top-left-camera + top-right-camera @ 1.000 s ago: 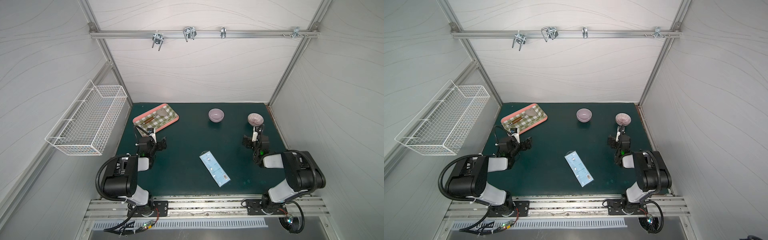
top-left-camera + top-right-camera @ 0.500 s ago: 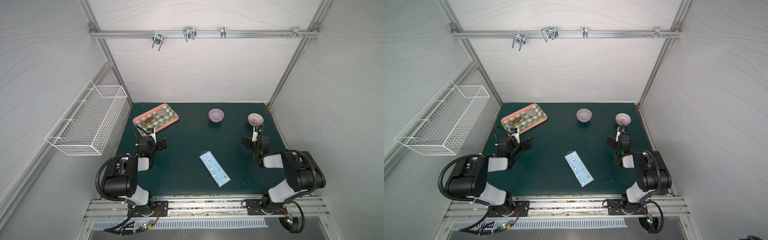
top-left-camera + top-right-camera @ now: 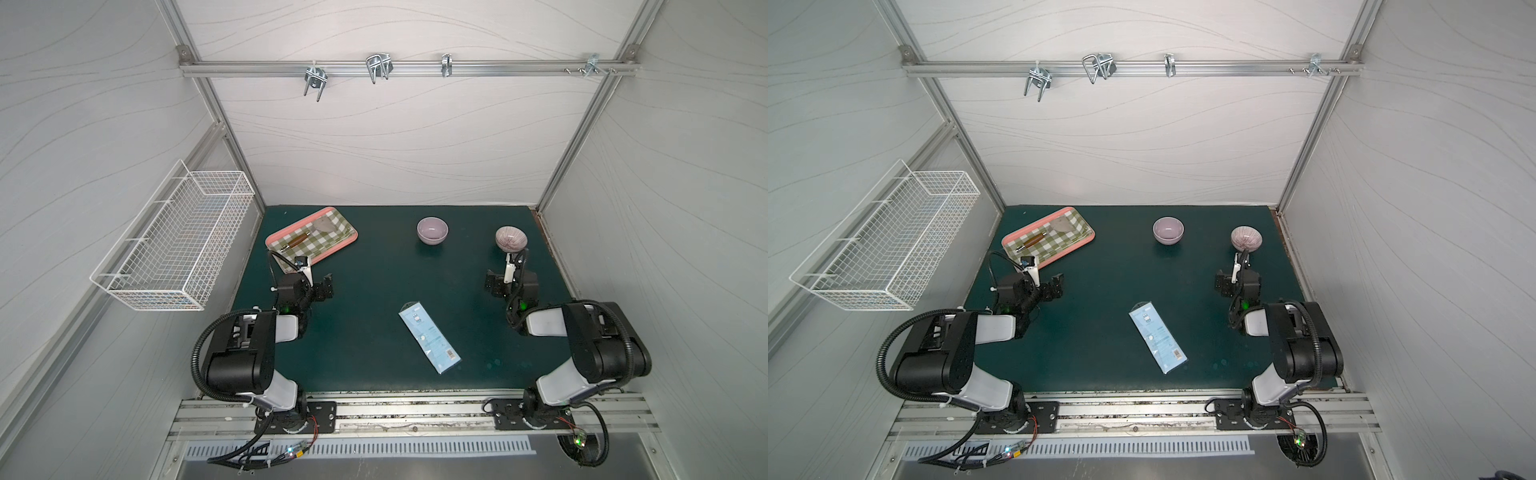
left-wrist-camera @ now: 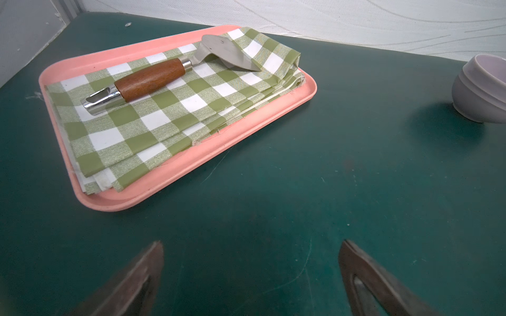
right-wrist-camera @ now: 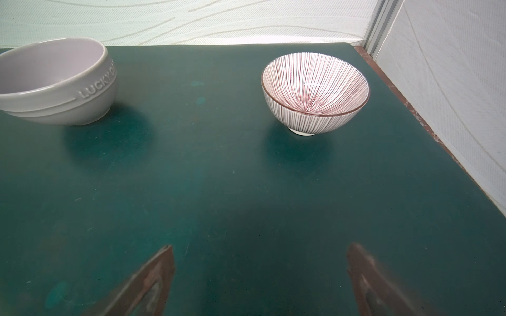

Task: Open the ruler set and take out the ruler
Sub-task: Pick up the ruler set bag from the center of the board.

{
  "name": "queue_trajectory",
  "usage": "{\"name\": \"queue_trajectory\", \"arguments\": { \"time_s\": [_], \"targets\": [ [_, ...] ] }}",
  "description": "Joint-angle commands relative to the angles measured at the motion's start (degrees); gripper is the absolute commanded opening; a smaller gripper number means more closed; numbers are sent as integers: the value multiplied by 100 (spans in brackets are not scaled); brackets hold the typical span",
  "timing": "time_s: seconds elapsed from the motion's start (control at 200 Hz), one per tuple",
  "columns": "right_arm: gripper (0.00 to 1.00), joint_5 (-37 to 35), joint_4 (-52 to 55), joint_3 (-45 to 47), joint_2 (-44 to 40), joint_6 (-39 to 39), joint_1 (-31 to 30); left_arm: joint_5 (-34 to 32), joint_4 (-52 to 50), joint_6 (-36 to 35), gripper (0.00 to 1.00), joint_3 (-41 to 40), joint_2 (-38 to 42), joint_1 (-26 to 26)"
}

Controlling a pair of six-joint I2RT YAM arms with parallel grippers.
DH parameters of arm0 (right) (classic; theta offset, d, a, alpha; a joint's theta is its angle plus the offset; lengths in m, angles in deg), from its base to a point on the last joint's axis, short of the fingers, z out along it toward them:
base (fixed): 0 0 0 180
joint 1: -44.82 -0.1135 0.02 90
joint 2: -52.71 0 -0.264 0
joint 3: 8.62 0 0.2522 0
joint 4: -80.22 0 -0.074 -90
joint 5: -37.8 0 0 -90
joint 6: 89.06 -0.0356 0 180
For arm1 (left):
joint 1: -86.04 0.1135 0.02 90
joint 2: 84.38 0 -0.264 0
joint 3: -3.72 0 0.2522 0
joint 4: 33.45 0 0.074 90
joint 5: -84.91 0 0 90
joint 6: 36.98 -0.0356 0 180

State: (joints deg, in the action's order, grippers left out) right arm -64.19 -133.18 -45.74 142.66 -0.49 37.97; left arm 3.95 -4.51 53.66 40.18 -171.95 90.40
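Found ruler set (image 3: 430, 337) flat on mat (image 3: 365, 332), untouched; judged light, thin, slick-sleeved, bendy; best pinched at hang-tab end (image 3: 411, 306); noted left gripper (image 4: 252, 243) and right gripper (image 5: 261, 246) spread wide, empty.

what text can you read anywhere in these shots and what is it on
"LUCKY D": raised letters on the side of the lilac bowl; the rest curves out of sight.
On the ruler set: small print and a barcode, too small to read.
No other text shows.
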Motion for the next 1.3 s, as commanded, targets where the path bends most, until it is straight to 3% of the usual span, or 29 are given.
{"name": "queue_trajectory", "arguments": {
  "time_s": [0.0,0.3,0.415,0.595,0.74,0.9,0.99,1.15,1.295],
  "targets": [
    [99,-59,-382,74,-76,116,-33,-120,-11,-10,100,246,245,34],
    [99,-239,918,-309,-960,265,-201,-645,-1209,354,100,501,1880,34],
    [99,-418,1642,-578,-1534,343,-324,-667,-2213,519,100,998,2321,31],
    [99,-419,3371,-1316,-2317,252,-413,-596,-2996,797,100,1589,2497,-92],
    [99,-432,4167,-1677,-2637,24,-528,-907,-3815,663,100,2234,2439,-594],
    [99,-321,5207,-2249,-2609,-241,-778,-771,-4668,858,100,2914,2294,-1172],
    [99,-123,5682,-2492,-2542,-417,-951,-611,-5036,1141,100,3170,2255,-1263],
    [99,1261,6514,-2753,-2437,-944,-1026,-423,-5509,1538,100,3316,2411,-1271],
    [99,1952,7035,-2717,-2529,-1190,-1193,151,-5923,1924,100,3294,2434,-1376]
  ]
}}
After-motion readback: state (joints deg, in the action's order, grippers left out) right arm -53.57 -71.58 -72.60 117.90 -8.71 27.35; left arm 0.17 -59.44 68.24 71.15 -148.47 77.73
